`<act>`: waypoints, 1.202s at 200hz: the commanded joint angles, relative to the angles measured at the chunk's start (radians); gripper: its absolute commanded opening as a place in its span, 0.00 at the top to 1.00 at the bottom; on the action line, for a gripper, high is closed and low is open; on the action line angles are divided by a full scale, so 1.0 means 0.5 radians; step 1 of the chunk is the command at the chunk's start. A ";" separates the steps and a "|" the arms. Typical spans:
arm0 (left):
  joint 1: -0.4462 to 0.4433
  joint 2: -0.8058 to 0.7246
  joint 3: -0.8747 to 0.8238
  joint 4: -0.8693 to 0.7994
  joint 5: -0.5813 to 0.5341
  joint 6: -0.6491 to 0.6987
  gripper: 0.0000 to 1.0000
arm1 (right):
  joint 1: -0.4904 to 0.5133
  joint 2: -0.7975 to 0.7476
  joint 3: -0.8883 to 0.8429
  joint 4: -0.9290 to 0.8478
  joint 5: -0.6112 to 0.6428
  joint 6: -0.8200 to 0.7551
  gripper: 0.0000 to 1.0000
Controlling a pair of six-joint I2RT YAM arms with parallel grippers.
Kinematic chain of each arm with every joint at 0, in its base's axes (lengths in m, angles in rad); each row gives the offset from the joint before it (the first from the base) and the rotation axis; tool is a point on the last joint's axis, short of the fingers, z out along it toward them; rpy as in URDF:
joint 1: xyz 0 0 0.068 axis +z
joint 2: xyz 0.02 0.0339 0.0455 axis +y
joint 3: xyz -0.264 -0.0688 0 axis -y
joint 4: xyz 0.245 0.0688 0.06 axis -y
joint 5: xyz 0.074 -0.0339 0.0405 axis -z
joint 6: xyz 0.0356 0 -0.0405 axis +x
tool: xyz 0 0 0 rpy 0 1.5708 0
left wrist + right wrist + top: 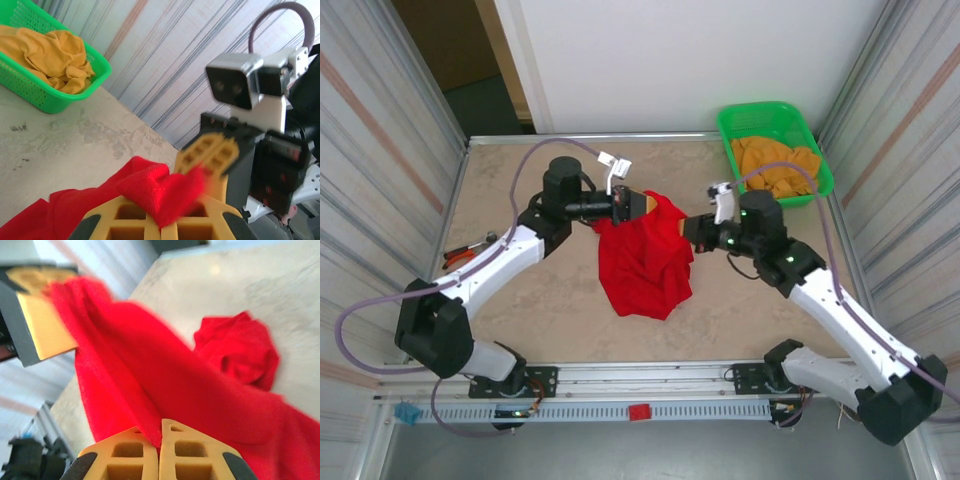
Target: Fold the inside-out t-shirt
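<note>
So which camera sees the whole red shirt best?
The top camera: the whole red shirt shows, held up at two spots, drooping onto the table. The left wrist camera catches a pinched corner; the right wrist, a blurry close-up.

The top camera looked steeply down from high over the near edge, taking in the whole desk (560, 310). Each wrist camera sat close behind its own jaws, the two facing one another. All three shared the red t-shirt (645, 265); top and left wrist shared the green basket (760, 108)
</note>
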 commanded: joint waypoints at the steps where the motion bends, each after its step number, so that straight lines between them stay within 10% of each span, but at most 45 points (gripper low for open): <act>1: 0.095 -0.016 -0.135 0.416 0.216 -0.282 0.91 | -0.226 -0.156 -0.069 0.026 -0.158 0.060 1.00; 74: 0.086 0.020 -0.108 0.486 0.292 -0.333 0.85 | -0.292 -0.095 -0.054 0.116 -0.483 0.056 1.00; 95: 0.062 0.009 -0.120 0.501 0.264 -0.324 0.99 | -0.293 -0.079 -0.063 0.159 -0.557 0.072 1.00; 113: 0.043 -0.007 -0.139 0.457 0.212 -0.279 0.88 | -0.292 -0.084 -0.077 0.166 -0.527 0.088 1.00; 171: -0.309 -0.454 -0.370 -0.217 -1.084 0.599 0.50 | -0.293 -0.068 -0.061 0.151 -0.528 0.077 1.00; 240: -0.506 -0.336 -0.203 -0.322 -1.419 0.798 0.50 | -0.288 -0.064 -0.053 0.162 -0.539 0.082 1.00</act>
